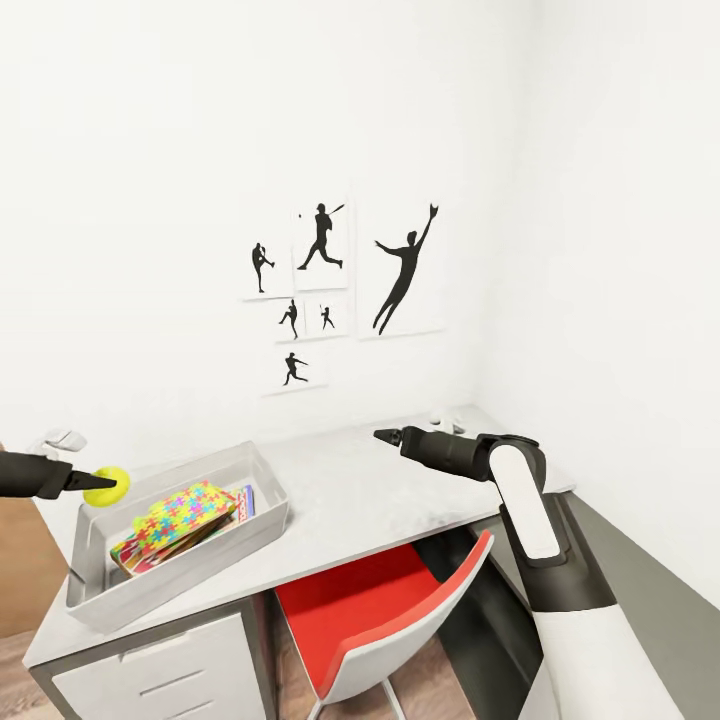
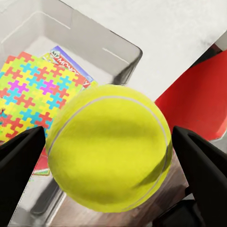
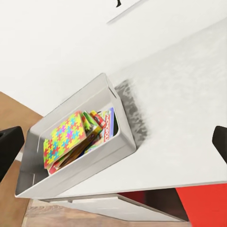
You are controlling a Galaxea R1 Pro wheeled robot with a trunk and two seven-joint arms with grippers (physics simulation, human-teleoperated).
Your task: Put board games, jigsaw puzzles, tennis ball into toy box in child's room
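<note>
**Tennis ball held over the toy box**

Tennis ball, small and yellow-green point(image 1: 109, 484), is clamped between the fingers of the left tool point(image 1: 98, 483), above the near end of the opaque greyish plastic toy box point(image 1: 268, 487). Inside the box lie a multicoloured jigsaw puzzle board point(image 1: 183, 515) and printed game boxes point(image 3: 108, 125). The right tool point(image 1: 387, 435) hovers with its jaws apart over the light grey worktop point(image 1: 360, 490), beside the box.

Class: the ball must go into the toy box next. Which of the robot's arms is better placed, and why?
Left. The left gripper already holds the ball over the toy box, above the puzzle. The right gripper hangs open over bare table, away from the box.
</note>
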